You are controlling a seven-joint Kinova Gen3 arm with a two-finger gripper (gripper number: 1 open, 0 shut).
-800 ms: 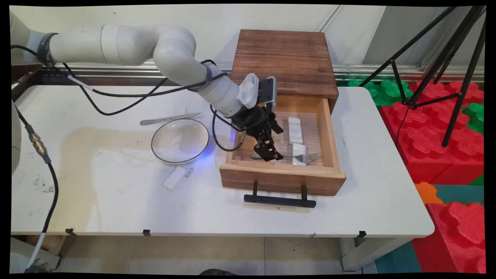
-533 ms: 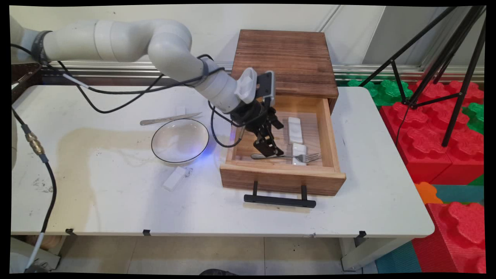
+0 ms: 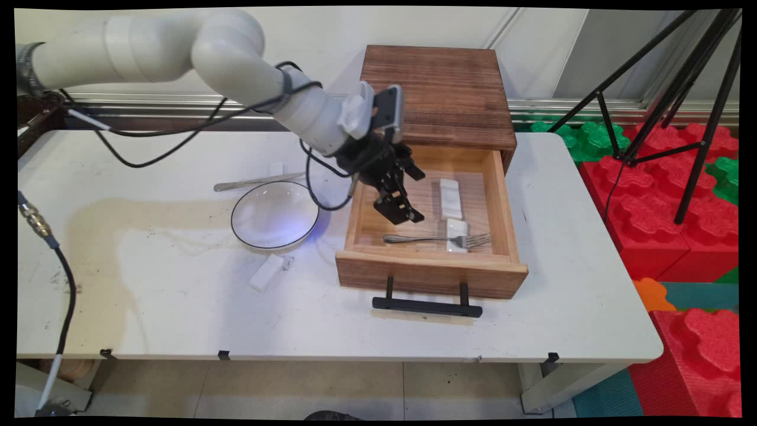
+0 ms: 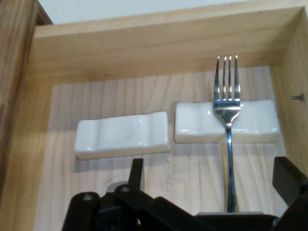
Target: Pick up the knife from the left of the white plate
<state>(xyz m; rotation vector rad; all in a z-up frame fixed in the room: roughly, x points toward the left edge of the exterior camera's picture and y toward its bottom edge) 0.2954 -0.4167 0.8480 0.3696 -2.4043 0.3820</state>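
White tabletop (image 3: 177,307) runs under my hand, with a pale wall behind and red and green foam blocks (image 3: 680,195) on the floor far off to the gripper's right. Going left to right in the main view: well to the hand's left lies a flat steel knife (image 3: 260,180), and closer in a shallow white bowl with a dark rim (image 3: 275,214), with a small white rectangular block (image 3: 266,273) on the table just past it. Next comes the pale wooden drawer with a black bar handle (image 3: 429,273), pulled out of a dark-stained wooden cabinet (image 3: 440,94).

My black two-finger gripper (image 3: 401,212) hangs over the drawer's left half, empty, its fingers spread apart and touching nothing. Below and just beside it lies a slim stainless steel fork (image 3: 437,239), handle toward the gripper and tines propped on one of two white glazed ceramic cutlery rests (image 3: 456,227); the second rest (image 3: 449,199) sits just beyond. In the hand view the fork (image 4: 227,125) runs straight ahead between my fingers, across the right-hand rest (image 4: 255,126).

I judge the fork light, stiff and slick, best pinched across the handle where it sits clear of the wood. The rests look hard, smooth and chippable, best taken across the narrow width.

My arm reaches in from the left, elbow high, wrist bent so the hand tips down and rightward into the drawer.
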